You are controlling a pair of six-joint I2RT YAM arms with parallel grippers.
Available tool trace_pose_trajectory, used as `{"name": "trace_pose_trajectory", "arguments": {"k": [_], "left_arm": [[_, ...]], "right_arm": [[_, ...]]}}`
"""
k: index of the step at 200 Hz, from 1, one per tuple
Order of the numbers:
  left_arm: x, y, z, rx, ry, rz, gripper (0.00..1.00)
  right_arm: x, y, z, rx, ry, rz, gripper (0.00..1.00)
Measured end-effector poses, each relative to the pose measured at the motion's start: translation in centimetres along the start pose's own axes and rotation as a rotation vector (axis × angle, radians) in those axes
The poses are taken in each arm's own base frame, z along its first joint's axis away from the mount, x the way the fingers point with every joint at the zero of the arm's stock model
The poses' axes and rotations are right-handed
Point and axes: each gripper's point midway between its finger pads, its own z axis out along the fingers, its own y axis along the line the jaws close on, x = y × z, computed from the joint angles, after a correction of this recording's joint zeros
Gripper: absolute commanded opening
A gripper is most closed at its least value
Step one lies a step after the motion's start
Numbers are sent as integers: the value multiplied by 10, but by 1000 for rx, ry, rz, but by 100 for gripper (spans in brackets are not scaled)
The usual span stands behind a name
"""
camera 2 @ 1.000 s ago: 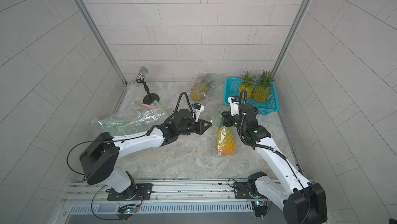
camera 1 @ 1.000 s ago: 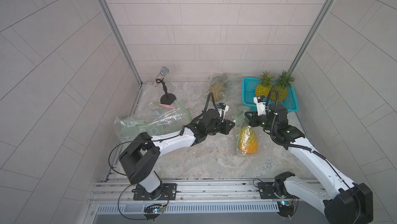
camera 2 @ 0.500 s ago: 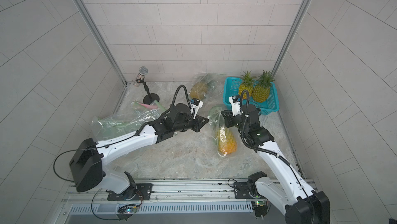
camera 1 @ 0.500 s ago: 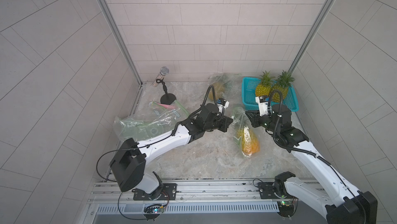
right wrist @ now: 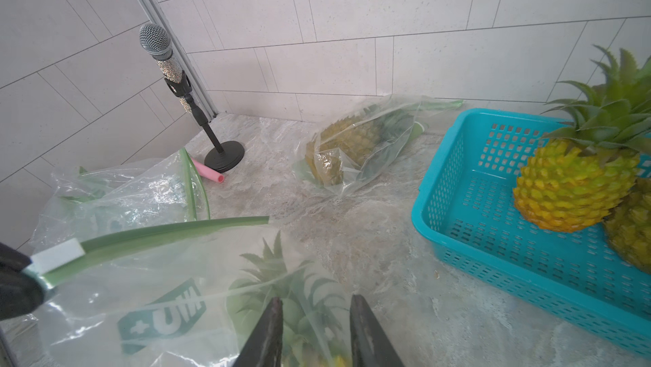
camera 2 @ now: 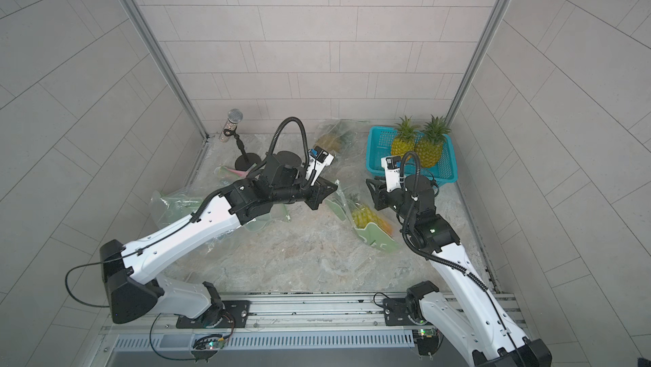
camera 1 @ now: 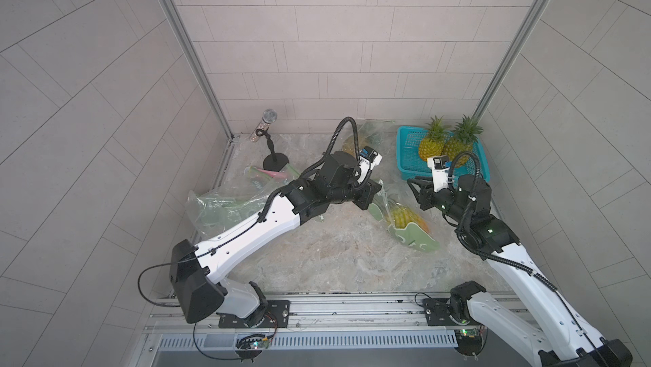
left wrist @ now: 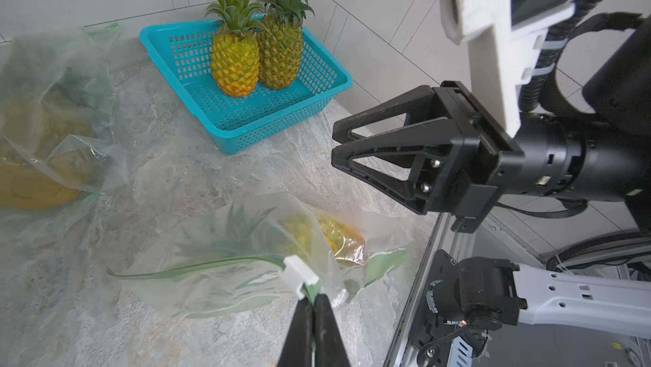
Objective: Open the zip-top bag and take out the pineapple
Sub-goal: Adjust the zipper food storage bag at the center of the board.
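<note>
Top views: the zip-top bag (camera 1: 415, 238) holding the pineapple (camera 1: 401, 217) lies on the tabletop (camera 1: 334, 259) between both jaws. Left wrist: left jaws are closed on the green zip strip (left wrist: 225, 261) beside the white slider (left wrist: 299, 272); right jaws are parted and empty. Right wrist: bag film covers the fruit before the right jaws; a teal basket (right wrist: 447, 171), a second bagged pineapple (right wrist: 352, 139) and a microphone (right wrist: 156, 42) lie beyond.

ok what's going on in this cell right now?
Pineapple unbagging, partway through. The left gripper is shut on the zip edge of the zip-top bag, right beside the white slider. The right gripper is open at the bag, above the crown, holding nothing. The pineapple is inside the bag, lying on the table. Two other pineapples stand in the teal basket.
</note>
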Motion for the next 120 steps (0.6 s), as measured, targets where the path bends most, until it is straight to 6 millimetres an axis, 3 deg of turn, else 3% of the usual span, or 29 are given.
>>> {"name": "trace_pose_trajectory", "arguments": {"k": [58, 89, 120], "left_arm": [[-20, -8, -6, 14, 2, 33, 0], [-25, -12, -6, 37, 5, 36, 0], [-26, -17, -1, 69, 15, 37, 0]], "right_arm": [[13, -2, 5, -1, 45, -6, 34], [46, 5, 12, -66, 126, 15, 34], [78, 25, 14, -156, 204, 19, 34]]}}
